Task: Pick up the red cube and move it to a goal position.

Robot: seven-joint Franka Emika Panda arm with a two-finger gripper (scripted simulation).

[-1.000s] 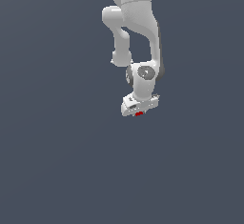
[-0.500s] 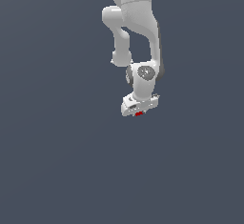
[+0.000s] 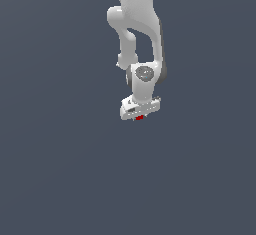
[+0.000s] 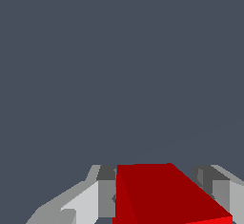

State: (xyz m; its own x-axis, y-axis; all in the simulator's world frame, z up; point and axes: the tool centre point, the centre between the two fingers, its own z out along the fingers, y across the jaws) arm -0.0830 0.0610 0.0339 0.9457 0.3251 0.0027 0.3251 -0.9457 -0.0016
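Right now 1 white Panda arm [image 3: 135,34] reaches down from the upper edge of the exterior view over a plain dark grey surface [image 3: 60,169]. Its round wrist joint [image 3: 144,74] sits directly above the gripper [image 3: 139,115], and the white hand body is tilted, with the end toward the exterior view's left lower than the other end.

Just under that hand body, a small spot of bright red shows: the red cube [image 3: 139,117]. It sits tucked against the underside of the gripper, with only part of it visible below the white housing. Whether the cube rests on the grey surface or hangs clear of it cannot be told from this view.

From the wrist view the red cube [image 4: 162,194] fills the space between the 2 fingers [image 4: 107,194], which stand 1 on either side of it, their grey inner pads pressed up to its faces. The fingers are clenched on the cube, grasping it across 2 opposite sides. Beyond the cube, the wrist view shows only the same flat grey surface [image 4: 119,66].
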